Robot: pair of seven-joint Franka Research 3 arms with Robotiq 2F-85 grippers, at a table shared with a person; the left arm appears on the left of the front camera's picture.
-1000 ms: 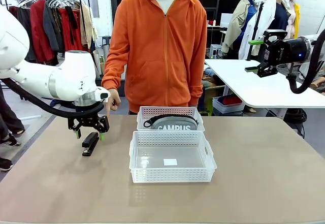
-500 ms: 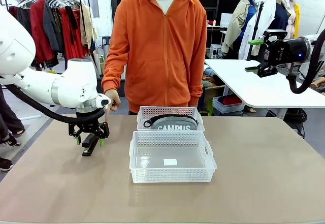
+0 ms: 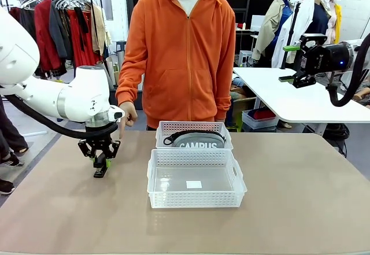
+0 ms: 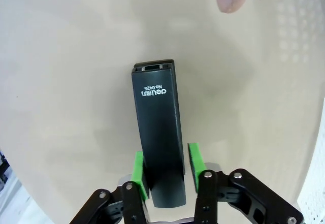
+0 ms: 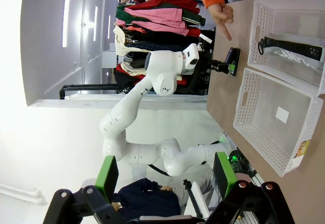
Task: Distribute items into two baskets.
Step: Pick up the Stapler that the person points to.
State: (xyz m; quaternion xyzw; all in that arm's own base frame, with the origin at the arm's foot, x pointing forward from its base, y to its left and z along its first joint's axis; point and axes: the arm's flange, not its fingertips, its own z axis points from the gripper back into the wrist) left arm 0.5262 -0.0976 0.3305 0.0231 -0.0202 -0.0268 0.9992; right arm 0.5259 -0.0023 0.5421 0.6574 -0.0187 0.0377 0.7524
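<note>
My left gripper [image 4: 166,169] is closing around the lower end of the black stapler [image 4: 156,112], which lies on the surface [image 4: 66,82] at the left of the frame. Gripped so far off its middle, the stapler could pivot or slip free as I lift toward the empty front basket [image 3: 196,200]. My right gripper [image 3: 291,63] hangs wide.

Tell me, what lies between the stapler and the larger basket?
Nothing: the front view shows bare table between the stapler and the larger basket.
</note>
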